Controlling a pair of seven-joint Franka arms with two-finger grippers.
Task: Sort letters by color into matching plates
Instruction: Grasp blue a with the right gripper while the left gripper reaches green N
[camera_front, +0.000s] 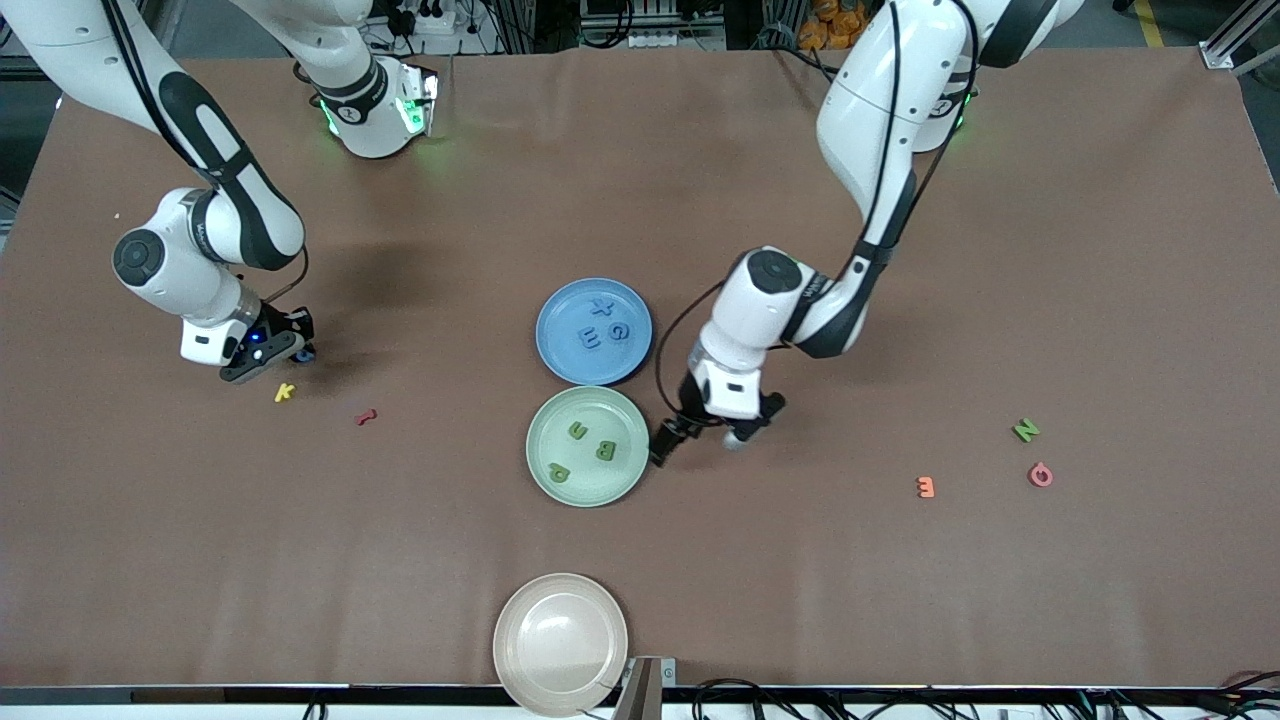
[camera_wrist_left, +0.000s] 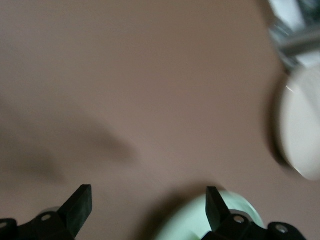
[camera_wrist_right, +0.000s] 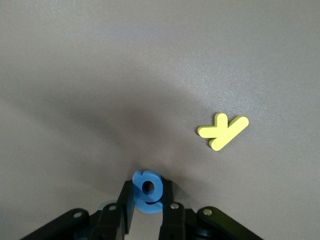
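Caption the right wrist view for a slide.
Right gripper shut on a blue letter at the table, with a yellow K lying nearby.

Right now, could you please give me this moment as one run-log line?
right gripper: shut on blue letter beside yellow K | left gripper: open, empty, beside green plate | green N: unsorted

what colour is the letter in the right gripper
Blue. The letter pinched in the right gripper shows best in the right wrist view.
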